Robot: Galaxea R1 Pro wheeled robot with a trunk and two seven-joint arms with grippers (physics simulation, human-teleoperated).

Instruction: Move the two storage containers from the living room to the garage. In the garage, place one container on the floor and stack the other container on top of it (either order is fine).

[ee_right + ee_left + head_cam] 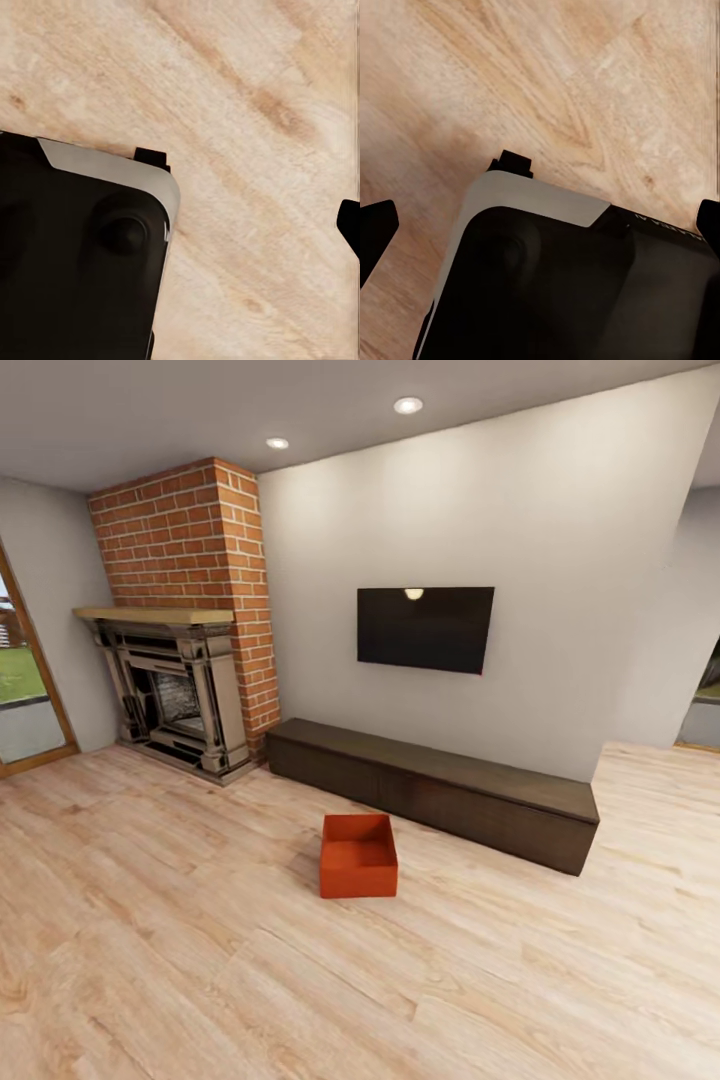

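Facing one orange-red rectangular plastic bin (358,855) on the light wood plank floor (180,960), just before the low dark TV bench (440,790), I should roll up squarely; my grippers carry nothing, their opening I cannot tell.

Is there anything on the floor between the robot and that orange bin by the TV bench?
Nothing visible does. The storage container sits alone on the wood plank floor, just in front of the dark TV bench, with open planks on the near side.
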